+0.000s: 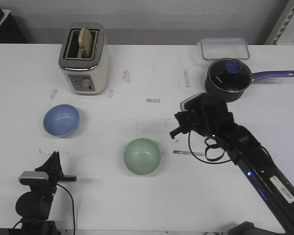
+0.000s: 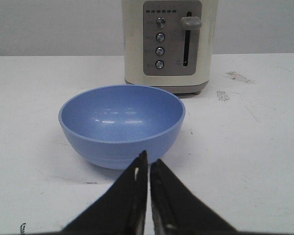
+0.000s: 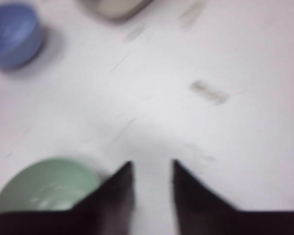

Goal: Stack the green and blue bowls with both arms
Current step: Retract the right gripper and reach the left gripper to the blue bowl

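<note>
The blue bowl (image 1: 61, 120) sits upright and empty on the white table at the left, in front of the toaster; it fills the left wrist view (image 2: 121, 122). The green bowl (image 1: 142, 155) sits upright and empty near the table's middle front; it shows blurred in the right wrist view (image 3: 41, 188). My left gripper (image 2: 149, 161) is shut and empty, low at the front left, just short of the blue bowl; it also shows in the front view (image 1: 54, 157). My right gripper (image 3: 151, 166) is open and empty above the table, right of the green bowl, apart from it; the front view shows it too (image 1: 178, 128).
A cream toaster (image 1: 85, 58) with bread stands at the back left. A dark blue lidded saucepan (image 1: 229, 78) with a long handle is at the back right, a clear lidded box (image 1: 225, 48) behind it. The right arm's cable (image 1: 206, 147) loops over the table.
</note>
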